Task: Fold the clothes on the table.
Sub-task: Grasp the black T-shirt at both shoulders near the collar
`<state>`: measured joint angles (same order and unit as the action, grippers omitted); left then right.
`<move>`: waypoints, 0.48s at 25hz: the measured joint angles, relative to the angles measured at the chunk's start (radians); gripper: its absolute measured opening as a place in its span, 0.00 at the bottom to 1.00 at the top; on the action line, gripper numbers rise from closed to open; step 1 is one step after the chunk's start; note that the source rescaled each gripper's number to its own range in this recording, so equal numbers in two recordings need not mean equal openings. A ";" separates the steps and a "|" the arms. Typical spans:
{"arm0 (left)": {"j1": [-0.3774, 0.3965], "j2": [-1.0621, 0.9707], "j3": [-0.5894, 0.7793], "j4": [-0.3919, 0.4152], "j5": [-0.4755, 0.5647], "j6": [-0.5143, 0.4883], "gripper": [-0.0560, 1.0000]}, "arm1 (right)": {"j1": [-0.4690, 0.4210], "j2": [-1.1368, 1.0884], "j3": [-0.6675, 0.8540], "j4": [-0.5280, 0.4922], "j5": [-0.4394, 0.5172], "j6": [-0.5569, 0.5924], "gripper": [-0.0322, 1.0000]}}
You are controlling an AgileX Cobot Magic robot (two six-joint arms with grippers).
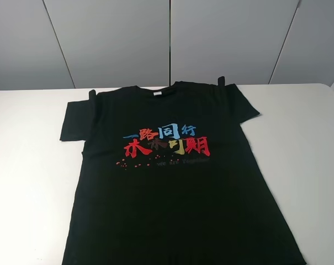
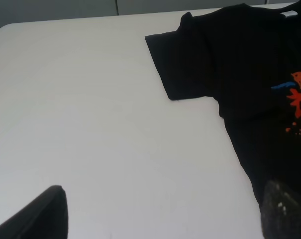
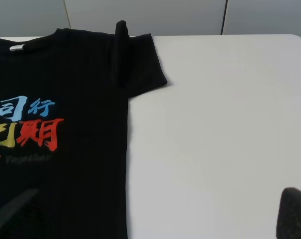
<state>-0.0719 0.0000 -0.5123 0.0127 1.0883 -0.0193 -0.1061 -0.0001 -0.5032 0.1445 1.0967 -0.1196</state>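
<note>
The clothes, one black T-shirt (image 1: 167,182) with a blue, red and yellow chest print, lie spread flat, front up, on the white table (image 1: 28,165). Each shoulder has a small pinched peak standing up. Neither arm shows in the exterior high view. In the left wrist view my left gripper (image 2: 160,221) is open above bare table, beside the T-shirt (image 2: 240,59) and its sleeve. One of its fingertips (image 2: 284,209) hovers over the shirt's side. In the right wrist view my right gripper (image 3: 152,219) is open, one fingertip (image 3: 11,211) over the T-shirt (image 3: 65,74), the other over the table (image 3: 215,124).
Grey wall panels (image 1: 111,38) stand behind the table's far edge. Bare white tabletop (image 2: 90,124) lies on both sides of the shirt. The shirt's hem runs out of the exterior high view at the near side.
</note>
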 joint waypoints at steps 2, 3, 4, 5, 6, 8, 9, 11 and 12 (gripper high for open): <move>0.000 0.000 0.000 0.000 0.000 0.000 1.00 | 0.000 0.000 0.000 0.000 0.000 0.000 1.00; 0.000 0.000 0.000 0.000 0.000 0.000 1.00 | 0.000 0.000 0.000 0.000 0.000 0.000 1.00; 0.000 0.000 0.000 0.000 0.000 0.000 1.00 | 0.000 0.000 0.000 0.000 0.000 0.000 1.00; 0.000 0.000 0.000 0.000 0.000 0.000 1.00 | 0.000 0.000 0.000 0.000 0.000 0.000 1.00; 0.000 0.000 0.000 0.000 0.000 0.000 1.00 | 0.000 0.000 0.000 0.000 0.000 0.000 1.00; 0.000 0.000 0.000 0.000 0.000 0.000 1.00 | 0.000 0.000 0.000 0.002 0.000 0.000 1.00; 0.000 0.000 0.000 0.000 0.000 0.000 1.00 | 0.000 0.000 0.000 0.009 0.000 0.000 1.00; 0.000 0.000 0.000 0.000 0.000 0.000 1.00 | 0.000 0.000 0.000 0.027 -0.002 0.000 1.00; 0.000 0.000 0.000 0.000 0.000 0.000 1.00 | 0.000 0.000 0.000 0.035 -0.002 0.000 1.00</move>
<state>-0.0719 0.0000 -0.5123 0.0127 1.0883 -0.0193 -0.1061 -0.0001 -0.5032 0.1800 1.0946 -0.1196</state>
